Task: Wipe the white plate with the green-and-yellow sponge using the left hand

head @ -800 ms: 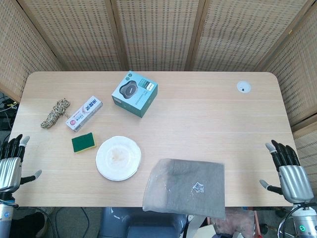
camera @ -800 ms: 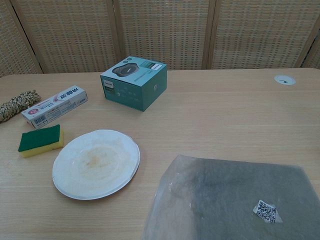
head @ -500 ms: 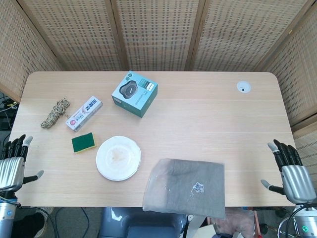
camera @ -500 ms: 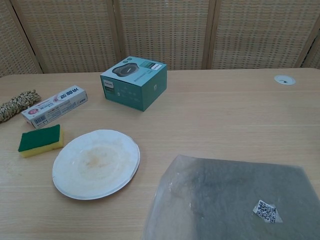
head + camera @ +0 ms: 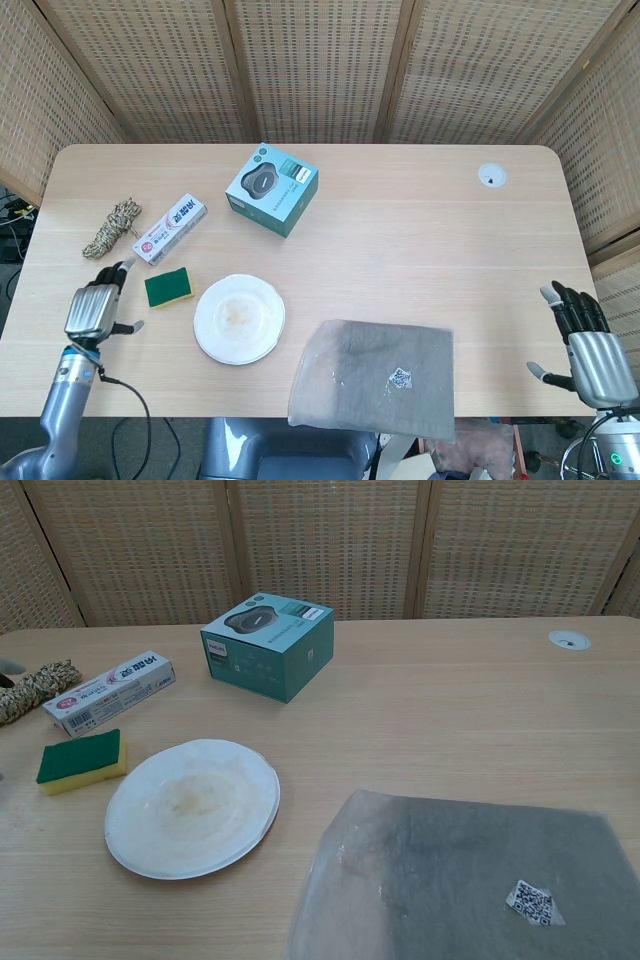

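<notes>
Plate [image 5: 239, 318] w/ brownish smear, sponge [image 5: 168, 287] beside it; left hand [image 5: 92, 308] empty, fingers apart; right hand [image 5: 585, 345] same

Even, bright, diffuse light in both views; no hard glare. Shadows soft & short: faint one under the teal cardboard box [image 5: 272, 188] and round the rim of the white round plate [image 5: 193, 807]. Slight sheen on the clear plastic bag w/ grey cloth [image 5: 460, 885]. Head view sharp overall. Chest view: near edge softer, faint blurred shape at far left edge, can't tell what.
</notes>
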Motion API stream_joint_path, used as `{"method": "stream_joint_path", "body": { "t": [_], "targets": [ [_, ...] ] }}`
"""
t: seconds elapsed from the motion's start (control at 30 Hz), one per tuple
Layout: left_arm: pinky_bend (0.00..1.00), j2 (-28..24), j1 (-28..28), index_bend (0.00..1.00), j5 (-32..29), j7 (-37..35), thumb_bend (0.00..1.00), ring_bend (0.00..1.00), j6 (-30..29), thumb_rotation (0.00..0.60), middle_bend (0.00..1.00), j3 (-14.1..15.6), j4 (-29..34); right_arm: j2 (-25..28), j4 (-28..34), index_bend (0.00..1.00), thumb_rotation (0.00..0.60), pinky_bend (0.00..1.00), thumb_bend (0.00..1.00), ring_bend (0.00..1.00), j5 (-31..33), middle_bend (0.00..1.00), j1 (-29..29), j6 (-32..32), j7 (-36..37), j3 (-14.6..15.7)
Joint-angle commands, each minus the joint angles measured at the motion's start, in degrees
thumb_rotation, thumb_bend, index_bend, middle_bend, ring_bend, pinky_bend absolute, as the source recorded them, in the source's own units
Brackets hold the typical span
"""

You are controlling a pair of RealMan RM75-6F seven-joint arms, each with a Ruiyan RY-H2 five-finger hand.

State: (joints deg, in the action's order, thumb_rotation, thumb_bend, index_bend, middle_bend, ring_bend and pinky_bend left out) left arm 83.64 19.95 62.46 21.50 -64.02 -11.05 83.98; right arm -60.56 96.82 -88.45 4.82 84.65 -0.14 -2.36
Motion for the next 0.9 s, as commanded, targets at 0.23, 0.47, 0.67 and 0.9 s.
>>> {"method": "stream_joint_path", "body": {
  "t": [0.23,0.47,0.67,0.9],
  "targets": [
    [0.37,10.0,8.3,0.15,-12.2,7.1,0.00,0.17,7.6,0.600,0.18,-3.7,-10.5,-0.2,-0.3,0.00,0.600,0.00,0.00,0.00,0.8,0.00,0.3,-0.8,0.0,-0.2],
    [0.33,12.7,11.5,0.17,-16.8,8.1,0.00,0.17,10.2,0.600,0.18,-4.7,-14.6,-0.1,-0.3,0.00,0.600,0.00,0.00,0.00,0.9,0.00,0.4,-1.2,0.1,-0.2],
    [0.28,13.6,12.3,0.20,-18.4,7.4,0.00,0.17,11.1,0.600,0.18,-4.3,-16.6,0.1,-0.2,0.00,0.600,0.00,0.00,0.00,1.0,0.00,0.3,-1.0,0.3,-0.3],
    [0.26,13.8,12.9,0.22,-18.2,5.5,0.00,0.17,11.8,0.600,0.19,-3.9,-17.9,0.2,-0.2,0.00,0.600,0.00,0.00,0.00,1.0,0.00,0.3,-1.0,0.5,-0.3]
  ]
}}
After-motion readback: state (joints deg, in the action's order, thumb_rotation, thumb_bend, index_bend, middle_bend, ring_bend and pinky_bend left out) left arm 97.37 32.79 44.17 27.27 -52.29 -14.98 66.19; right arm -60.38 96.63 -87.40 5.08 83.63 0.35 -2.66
